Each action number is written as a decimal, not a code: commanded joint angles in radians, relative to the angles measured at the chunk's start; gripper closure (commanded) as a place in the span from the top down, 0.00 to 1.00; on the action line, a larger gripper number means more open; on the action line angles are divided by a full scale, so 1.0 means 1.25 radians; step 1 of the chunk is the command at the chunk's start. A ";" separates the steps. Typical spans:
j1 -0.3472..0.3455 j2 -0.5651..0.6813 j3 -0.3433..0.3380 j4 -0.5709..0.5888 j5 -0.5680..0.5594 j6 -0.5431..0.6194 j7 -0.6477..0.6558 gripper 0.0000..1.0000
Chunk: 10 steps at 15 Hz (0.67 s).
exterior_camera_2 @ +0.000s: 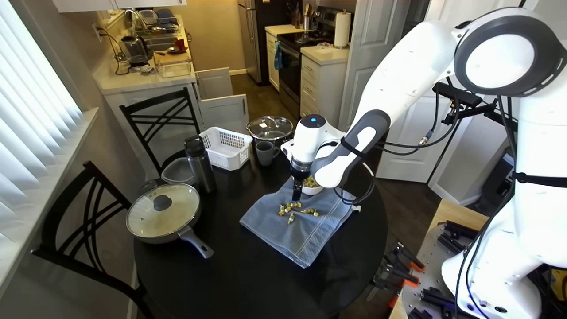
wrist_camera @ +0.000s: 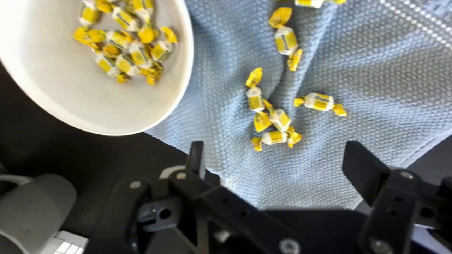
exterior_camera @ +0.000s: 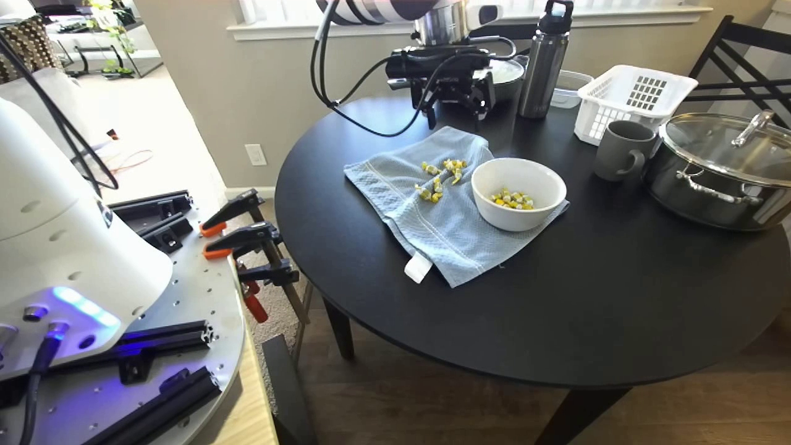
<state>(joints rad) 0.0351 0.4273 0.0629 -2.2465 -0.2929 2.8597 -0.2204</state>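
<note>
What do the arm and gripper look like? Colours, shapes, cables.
White arm, rounded links, dark grey joint covers, black straps; blue light strip on its base. Mostly black cables loop outside. Gripper: black, angular, two fingers, exposed screws. Silver wrist collar.

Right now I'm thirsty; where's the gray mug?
In an exterior view, the mug stands at right, just left of the lidded pot, before the white basket.
</note>
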 commanded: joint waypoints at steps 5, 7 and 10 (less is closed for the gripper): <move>-0.084 0.117 0.105 0.051 0.128 -0.011 -0.088 1.00; -0.108 0.150 0.121 0.072 0.143 -0.018 -0.106 1.00; -0.140 0.186 0.144 0.099 0.148 -0.021 -0.130 1.00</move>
<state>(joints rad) -0.0885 0.6195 0.1987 -2.1612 -0.1473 2.8558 -0.3133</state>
